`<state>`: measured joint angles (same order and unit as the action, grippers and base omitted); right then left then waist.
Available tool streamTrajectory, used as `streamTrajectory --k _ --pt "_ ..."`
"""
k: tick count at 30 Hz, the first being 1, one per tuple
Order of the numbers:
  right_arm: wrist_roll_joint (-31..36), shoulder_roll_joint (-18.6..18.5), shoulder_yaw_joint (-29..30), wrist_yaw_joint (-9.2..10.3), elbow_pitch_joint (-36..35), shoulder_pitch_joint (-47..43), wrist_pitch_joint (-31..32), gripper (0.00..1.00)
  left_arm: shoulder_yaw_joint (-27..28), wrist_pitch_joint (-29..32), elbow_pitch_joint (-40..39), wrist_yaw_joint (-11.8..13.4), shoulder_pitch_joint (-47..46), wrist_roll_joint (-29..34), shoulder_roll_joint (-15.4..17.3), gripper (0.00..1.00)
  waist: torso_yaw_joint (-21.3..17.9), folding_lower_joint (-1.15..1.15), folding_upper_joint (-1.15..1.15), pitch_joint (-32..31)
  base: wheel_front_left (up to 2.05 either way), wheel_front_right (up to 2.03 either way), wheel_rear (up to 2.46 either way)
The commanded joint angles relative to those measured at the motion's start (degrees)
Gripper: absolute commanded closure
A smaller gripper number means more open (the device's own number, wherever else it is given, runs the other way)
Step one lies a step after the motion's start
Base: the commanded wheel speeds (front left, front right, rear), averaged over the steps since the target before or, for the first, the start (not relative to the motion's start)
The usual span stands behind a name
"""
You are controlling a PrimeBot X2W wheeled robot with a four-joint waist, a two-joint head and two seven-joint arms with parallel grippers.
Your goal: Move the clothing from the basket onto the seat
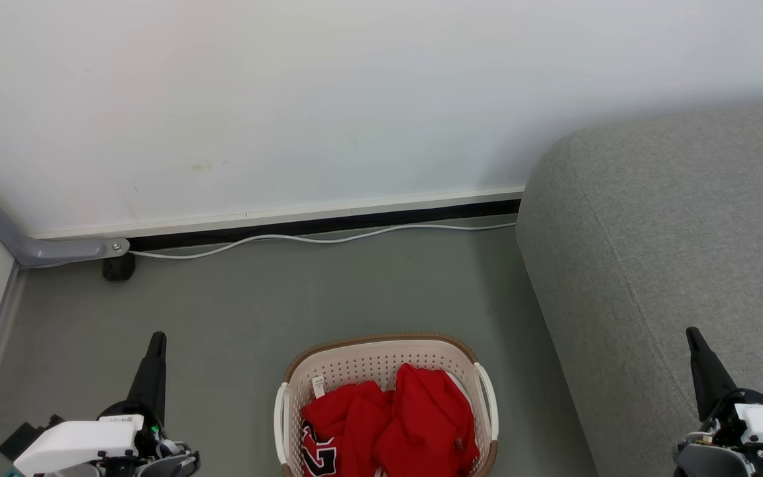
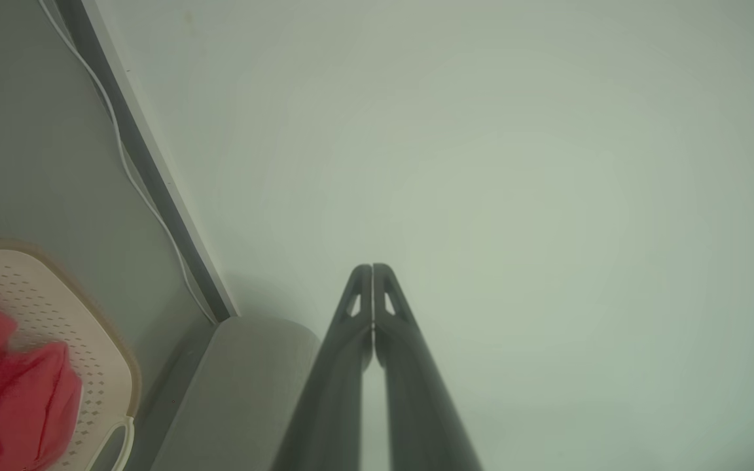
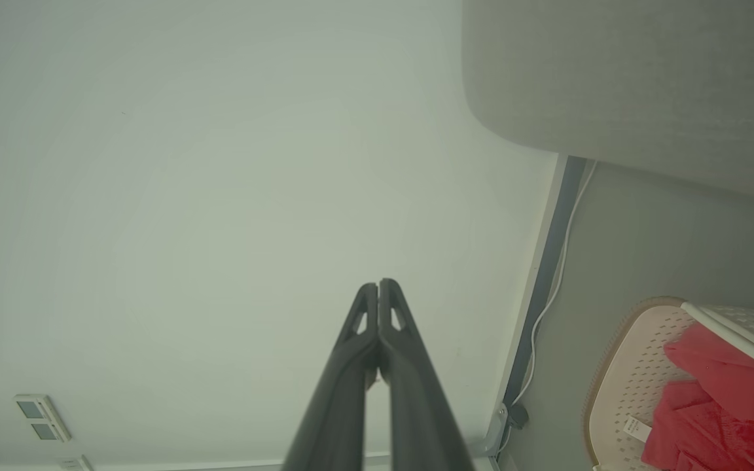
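On the floor before you: the basket (image 1: 376,340) stood between your two arms, near the foot of the seat (image 1: 673,232) but apart from it
Clothing: the clothing (image 1: 414,417) lay heaped inside the basket, its red folds bunched together, with a black-and-white number patch at the lower left of the heap; you could not have told where one garment ended and the next began
Seat: the grey seat rose on your right, and no red cloth lay on the part of it that showed
Left gripper: your left gripper (image 1: 156,341) hung left of the basket, well apart from it, with its fingers pressed together on nothing and pointing toward the wall (image 1: 289,99)
Right gripper: your right gripper (image 1: 694,336) showed against the top of the seat, likewise closed and empty
Along the wall: a white cable (image 1: 315,238) ran at the skirting, well away from the basket
Done so far: nothing, by my reading; no garment had left the basket
Left to do: all of it; you would have had to part one gripper's fingers, lower them into the heap, take a garment and carry it right onto the seat, then repeat for the other
Watch for: loose cloth could have dragged its neighbour along or snagged on the basket's rim
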<state>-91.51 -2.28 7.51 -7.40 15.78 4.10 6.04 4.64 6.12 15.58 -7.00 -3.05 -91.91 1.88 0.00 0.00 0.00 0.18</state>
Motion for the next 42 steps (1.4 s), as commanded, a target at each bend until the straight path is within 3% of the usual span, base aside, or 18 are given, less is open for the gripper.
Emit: streamTrajectory --k 1,42 --pt "-0.68 -0.6 -1.01 -0.09 -1.76 2.09 0.43 1.0 1.85 0.34 -1.56 -0.48 -3.13 -0.28 0.99 1.0 0.0 0.0 0.0 0.0 0.0 0.0 0.0" --pt "-0.68 -0.6 -1.01 -0.09 -1.76 2.09 0.43 1.0 1.85 0.34 -1.56 -0.48 -3.13 -0.28 0.99 1.0 0.0 0.0 0.0 0.0 0.0 0.0 0.0"
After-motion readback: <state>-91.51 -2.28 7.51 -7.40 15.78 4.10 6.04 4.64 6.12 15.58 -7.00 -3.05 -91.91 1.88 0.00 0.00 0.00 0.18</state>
